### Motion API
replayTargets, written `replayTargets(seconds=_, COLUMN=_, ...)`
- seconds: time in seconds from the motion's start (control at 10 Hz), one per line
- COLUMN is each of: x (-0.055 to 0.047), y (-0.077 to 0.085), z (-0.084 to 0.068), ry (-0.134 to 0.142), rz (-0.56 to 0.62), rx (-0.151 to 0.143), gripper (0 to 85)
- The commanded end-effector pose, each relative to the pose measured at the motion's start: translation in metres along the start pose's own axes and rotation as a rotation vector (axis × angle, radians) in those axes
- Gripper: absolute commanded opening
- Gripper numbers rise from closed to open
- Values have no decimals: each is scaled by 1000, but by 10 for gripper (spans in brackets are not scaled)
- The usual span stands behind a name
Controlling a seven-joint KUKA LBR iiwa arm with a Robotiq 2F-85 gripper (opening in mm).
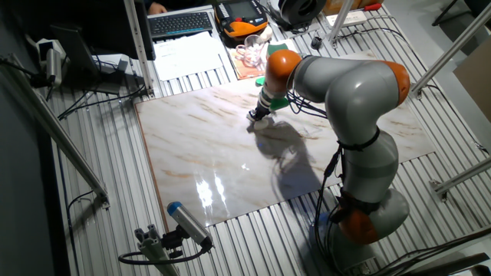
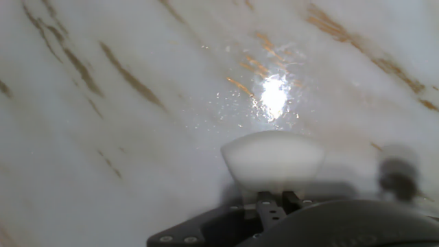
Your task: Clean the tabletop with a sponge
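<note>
The sponge [image 2: 273,160] sits clamped in the gripper [image 2: 278,200], pressed on the slab [image 1: 199,146] near its far edge. It looks light and soft (its edges bulge), so a hold across its back seems best. Beyond lie a keyboard [image 1: 181,24] and papers [image 1: 192,55].

A keyboard [image 1: 181,23] is lying at the far edge of the ribbed grey metal surface [image 1: 100,153], with white paper sheets [image 1: 192,55] lying just in front of it. An orange-and-black handheld pendant [image 1: 242,17] is sitting beside the keyboard. A blue-tipped cylindrical device [image 1: 188,224] is mounted on a metal post near the front edge.
</note>
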State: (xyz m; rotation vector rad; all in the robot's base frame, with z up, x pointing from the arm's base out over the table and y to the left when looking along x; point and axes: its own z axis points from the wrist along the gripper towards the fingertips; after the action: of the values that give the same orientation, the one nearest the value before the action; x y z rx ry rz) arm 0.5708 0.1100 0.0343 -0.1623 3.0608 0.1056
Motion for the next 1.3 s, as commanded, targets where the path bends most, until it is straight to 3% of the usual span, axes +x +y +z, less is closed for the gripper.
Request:
replayTargets(seconds=0.0, x=0, y=-1, z=1, ry=7, rz=8, rx=15, gripper=0)
replayTargets(seconds=0.5, x=-8, y=-32, z=-1, ry=46, rz=9, rx=12, gripper=0)
replayTargets(seconds=0.6, x=-8, y=-36, z=-5, ry=53, rz=11, rx=23, gripper=0)
replayTargets(seconds=0.9, x=-6, y=-40, z=-9, ry=57, rz=12, rx=46, gripper=0)
replayTargets(seconds=1.2, x=-7, y=-39, z=-7, ry=66, rz=28, rx=32, gripper=0)
